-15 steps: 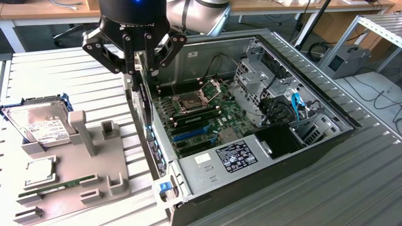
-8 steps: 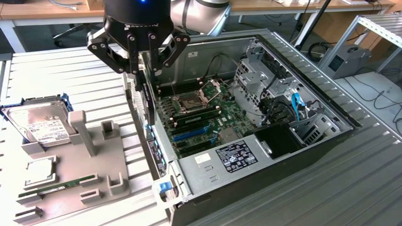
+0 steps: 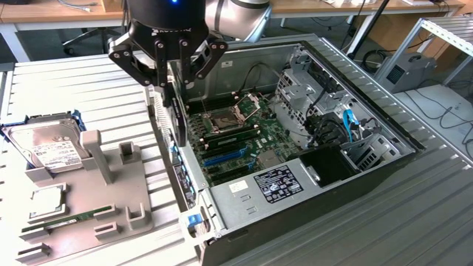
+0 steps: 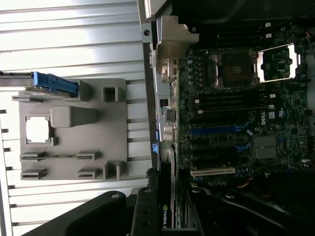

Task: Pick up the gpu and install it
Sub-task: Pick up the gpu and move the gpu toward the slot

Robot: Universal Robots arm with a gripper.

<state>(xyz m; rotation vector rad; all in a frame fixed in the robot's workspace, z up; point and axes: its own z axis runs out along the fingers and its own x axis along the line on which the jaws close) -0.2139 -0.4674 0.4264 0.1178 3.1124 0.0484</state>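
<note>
- Room to move: the open computer case (image 3: 362, 88) lies on its side. Its wall on the exterior view's left runs right under my load, and drive cages and cables crowd the far side of the motherboard (image 3: 236, 138).
- On the exterior view's left, the grey fixture tray (image 3: 133, 194) with the hard drive (image 3: 48, 147) sits well apart from the arm.
- The arm comes in from above with the wrist pointing straight down, and the gripper (image 3: 174, 80) is high over that case wall.
- The jaws are mostly closed and clamp the gpu (image 3: 177, 116) by its upper edge.
- The gpu hangs upright with its long axis level and its thin edge towards the exterior camera. I read its lower edge as level with the wall's rim, just on the board side, clear of the blue slot (image 3: 225, 157).
</note>
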